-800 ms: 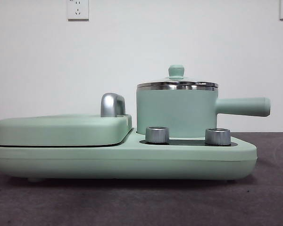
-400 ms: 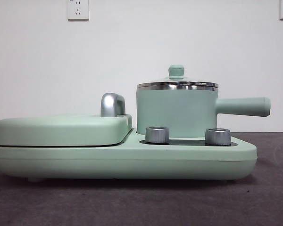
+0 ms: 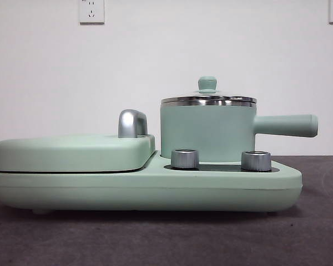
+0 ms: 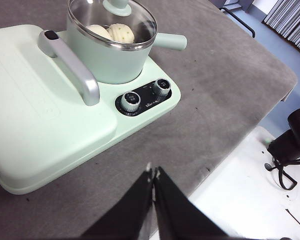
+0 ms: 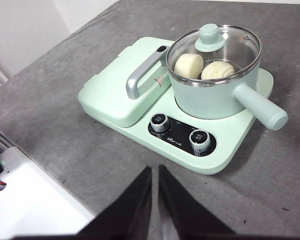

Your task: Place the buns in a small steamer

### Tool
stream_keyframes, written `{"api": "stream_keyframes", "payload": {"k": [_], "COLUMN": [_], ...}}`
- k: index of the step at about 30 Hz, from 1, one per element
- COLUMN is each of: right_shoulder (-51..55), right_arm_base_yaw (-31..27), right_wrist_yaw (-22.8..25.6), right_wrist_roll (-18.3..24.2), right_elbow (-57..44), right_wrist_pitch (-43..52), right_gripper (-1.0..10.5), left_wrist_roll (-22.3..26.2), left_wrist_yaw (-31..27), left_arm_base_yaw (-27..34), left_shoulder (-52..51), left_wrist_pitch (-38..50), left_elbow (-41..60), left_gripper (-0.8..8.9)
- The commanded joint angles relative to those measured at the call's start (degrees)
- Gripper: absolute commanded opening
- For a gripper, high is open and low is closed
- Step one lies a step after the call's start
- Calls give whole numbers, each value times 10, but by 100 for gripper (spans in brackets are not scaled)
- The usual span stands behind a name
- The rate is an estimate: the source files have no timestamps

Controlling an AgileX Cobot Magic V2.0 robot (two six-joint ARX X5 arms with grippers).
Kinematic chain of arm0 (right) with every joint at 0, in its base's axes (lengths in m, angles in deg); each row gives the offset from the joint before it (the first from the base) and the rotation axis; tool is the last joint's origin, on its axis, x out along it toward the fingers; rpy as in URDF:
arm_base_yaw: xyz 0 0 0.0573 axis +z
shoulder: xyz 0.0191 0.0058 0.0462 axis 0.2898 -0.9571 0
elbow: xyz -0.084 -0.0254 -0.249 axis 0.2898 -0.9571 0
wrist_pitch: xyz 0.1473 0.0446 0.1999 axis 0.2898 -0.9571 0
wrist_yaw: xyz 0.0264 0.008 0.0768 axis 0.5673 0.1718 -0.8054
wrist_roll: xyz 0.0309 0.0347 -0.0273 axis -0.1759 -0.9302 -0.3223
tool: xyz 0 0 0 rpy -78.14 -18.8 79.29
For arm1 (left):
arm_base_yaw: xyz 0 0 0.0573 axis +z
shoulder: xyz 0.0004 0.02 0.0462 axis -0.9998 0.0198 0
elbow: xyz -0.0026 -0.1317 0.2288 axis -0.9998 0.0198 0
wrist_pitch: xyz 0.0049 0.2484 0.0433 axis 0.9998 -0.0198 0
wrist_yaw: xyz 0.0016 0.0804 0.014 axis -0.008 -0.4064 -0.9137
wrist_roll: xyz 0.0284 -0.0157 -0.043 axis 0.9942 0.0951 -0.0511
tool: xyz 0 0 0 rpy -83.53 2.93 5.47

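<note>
The small steamer (image 3: 208,130) stands upright on the right half of a mint-green cooker base (image 3: 150,188), its straight side handle (image 3: 286,125) pointing away from the griddle side and its glass lid (image 5: 213,47) seated on the steel rim, the green knob (image 3: 207,83) on top. Both buns lie inside the pot, seen through the glass from the wrist views: the smooth bun (image 5: 188,65) and the ridged bun (image 5: 218,70) with small green specks sit side by side, touching or nearly so. From the front view the pot's wall hides them. On the other half of the base rests the flat griddle lid (image 3: 72,152), closed, with its chrome handle (image 3: 132,123) rising just beside the steamer. Two silver dials (image 3: 185,158) sit on a black panel at the front of the base, below the pot. The base stands on a desk (image 3: 166,238) covered in dark grey cloth, before a white wall with a socket (image 3: 91,11) high up. The left pincer (image 4: 153,172) hangs above the desk near its edge, well apart from the cooker, its two black jaws pressed together with nothing between them. The right pincer (image 5: 155,170) likewise hovers over bare cloth in front of the dials, clear of the base, its jaws drawn almost together and empty. Neither arm shows in the front view.
</note>
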Motion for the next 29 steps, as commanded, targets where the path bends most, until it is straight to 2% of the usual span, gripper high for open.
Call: {"api": "stream_keyframes", "payload": {"k": [1, 6, 10, 13, 18, 22, 25, 29], "right_shoulder": [1, 1, 1, 1, 1, 1, 1, 1], "right_arm_base_yaw": [4, 4, 4, 4, 4, 4, 4, 4], "right_wrist_yaw": [1, 0, 1, 0, 1, 1, 1, 1], "right_wrist_roll": [7, 7, 7, 7, 7, 7, 7, 7], "right_elbow": [4, 4, 4, 4, 4, 4, 4, 4], "right_wrist_pitch": [8, 8, 8, 8, 8, 8, 8, 8], "right_gripper": [21, 21, 21, 21, 21, 21, 21, 21], "left_wrist_roll": [0, 0, 0, 9, 50, 120, 116, 86], "left_wrist_yaw": [-3, -2, -2, -2, -2, -3, -18, -61], "left_arm_base_yaw": [-3, 17, 83, 153, 246, 299, 321, 339], "left_shoulder": [2, -15, -49, -97, -181, -233, -263, -280], "left_wrist_pitch": [4, 4, 30, 108, 295, 403, 442, 439], "left_elbow": [-5, 4, 47, 126, 291, 413, 479, 516], "left_gripper": [7, 7, 7, 7, 7, 7, 7, 7]}}
